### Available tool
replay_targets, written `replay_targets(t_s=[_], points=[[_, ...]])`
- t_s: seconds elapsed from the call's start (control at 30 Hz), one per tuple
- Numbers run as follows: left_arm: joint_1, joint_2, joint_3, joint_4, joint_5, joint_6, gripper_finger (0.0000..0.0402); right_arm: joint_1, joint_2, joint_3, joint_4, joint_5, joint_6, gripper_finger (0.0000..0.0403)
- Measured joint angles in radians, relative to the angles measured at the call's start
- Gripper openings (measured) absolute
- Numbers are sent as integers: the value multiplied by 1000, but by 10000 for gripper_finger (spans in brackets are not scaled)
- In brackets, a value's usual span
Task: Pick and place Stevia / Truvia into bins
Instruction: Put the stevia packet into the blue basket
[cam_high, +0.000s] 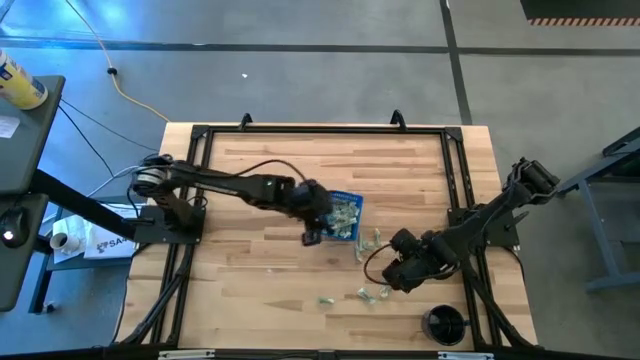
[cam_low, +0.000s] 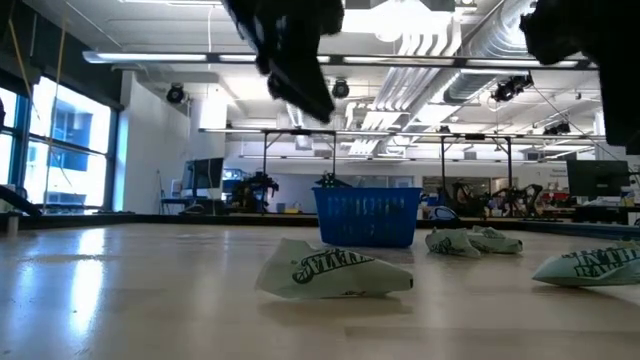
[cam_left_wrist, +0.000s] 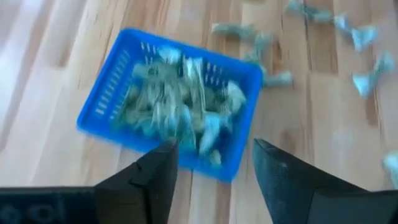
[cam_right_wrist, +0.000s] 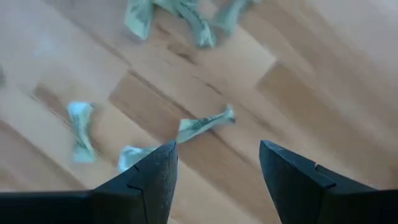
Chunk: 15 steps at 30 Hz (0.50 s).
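My left gripper (cam_left_wrist: 214, 168) hung open and empty just above the blue bin (cam_left_wrist: 99, 99), already heaped with sachets (cam_left_wrist: 180, 102). Beyond it, my right gripper (cam_right_wrist: 217, 165) hovered open over several loose sachets (cam_right_wrist: 202, 124), not yet binned.

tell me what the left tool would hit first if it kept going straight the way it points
Probably the blue bin and the sachets piled in it: the open left tool points down at its near wall. Depth is hard to judge.
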<state>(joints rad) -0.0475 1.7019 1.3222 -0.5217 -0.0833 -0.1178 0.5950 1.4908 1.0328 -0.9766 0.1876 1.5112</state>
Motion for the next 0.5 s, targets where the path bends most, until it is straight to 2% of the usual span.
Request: replay_targets(t_s=[0.17, 0.33, 0.5], points=[[-72, -64, 1, -41, -68, -38, 247, -82, 52, 0, 39, -145, 192, 216], [-133, -83, 1, -107, -163, -96, 231, -122, 178, 0, 101, -261, 238, 216], [-176, -90, 0, -180, -223, -128, 215, -124, 267, -1, 128, -262, 239, 216]])
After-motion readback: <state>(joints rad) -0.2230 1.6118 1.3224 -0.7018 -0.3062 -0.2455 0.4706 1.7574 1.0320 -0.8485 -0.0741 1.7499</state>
